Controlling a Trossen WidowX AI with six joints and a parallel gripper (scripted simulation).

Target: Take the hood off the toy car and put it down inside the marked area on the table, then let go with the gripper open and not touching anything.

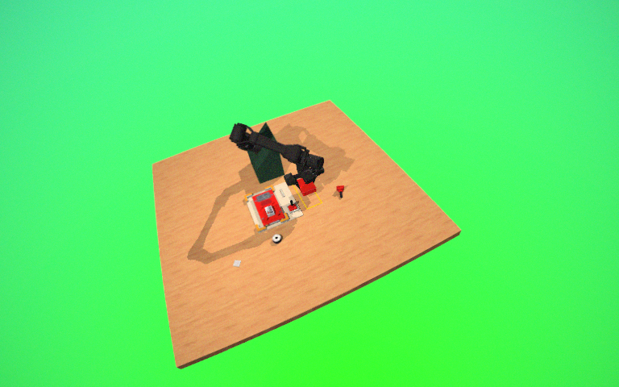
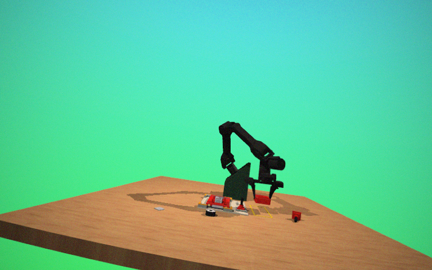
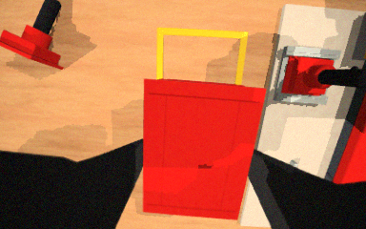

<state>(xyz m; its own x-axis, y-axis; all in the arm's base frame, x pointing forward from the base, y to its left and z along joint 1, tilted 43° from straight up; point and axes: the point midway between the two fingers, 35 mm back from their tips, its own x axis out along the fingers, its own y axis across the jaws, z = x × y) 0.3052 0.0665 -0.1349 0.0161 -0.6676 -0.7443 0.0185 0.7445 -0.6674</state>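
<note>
The red hood is a flat-topped box. My gripper is shut on it, one finger on each long side. The hood hangs a little above the table. In the wrist view it hides the near part of the marked area, a yellow outline; the far end shows beyond it. How far the hood lies over the outline is hard to tell. The toy car, red on a white base, stands beside the outline, with its front white part uncovered.
A red piece with a black peg lies beyond the outline. A similar red part with a black lever stands on the car. A wheel, a pale tile and a dark green panel are nearby.
</note>
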